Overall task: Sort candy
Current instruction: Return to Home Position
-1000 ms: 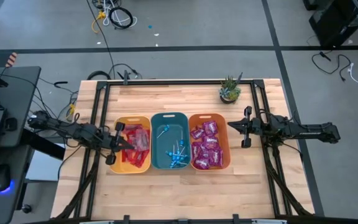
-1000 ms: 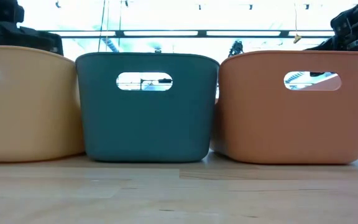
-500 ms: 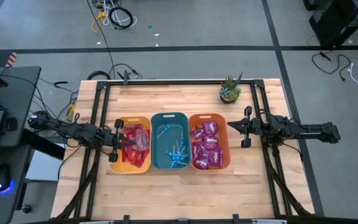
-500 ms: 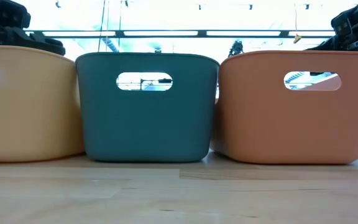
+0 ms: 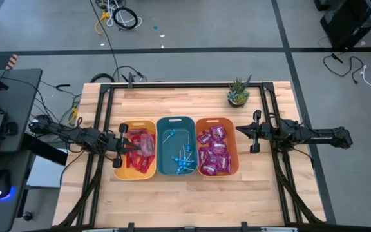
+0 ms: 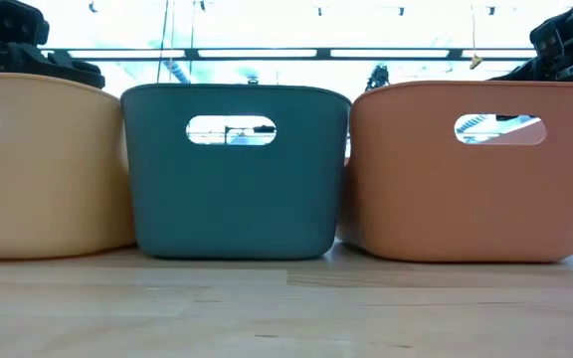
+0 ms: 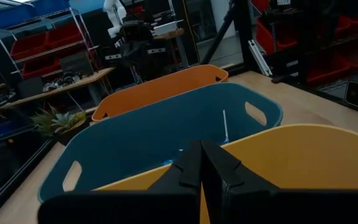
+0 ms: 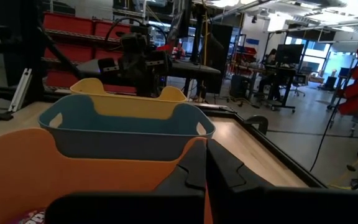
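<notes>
Both pincers are pressed closed with nothing held. The left pincer (image 5: 126,147) has slid back a little over the last second, staying above the red sweets in the yellow bin (image 5: 124,173), and has sat there for the last half second. The right pincer (image 5: 240,130) has not shifted and hangs just beside the outer wall of the orange bin (image 5: 218,120).

On the surface (image 5: 172,200) the three bins stand touching in one row, with the teal bin (image 5: 176,118) between the other two. Each holds one kind of candy: red packets (image 5: 143,151) in the yellow, purple packets (image 5: 214,151) in the orange, blue lollipops (image 5: 184,162) in the teal. I see no sweet outside a bin.

So the sorting looks finished, but the left arm's small shift leaves it still over the yellow bin.
</notes>
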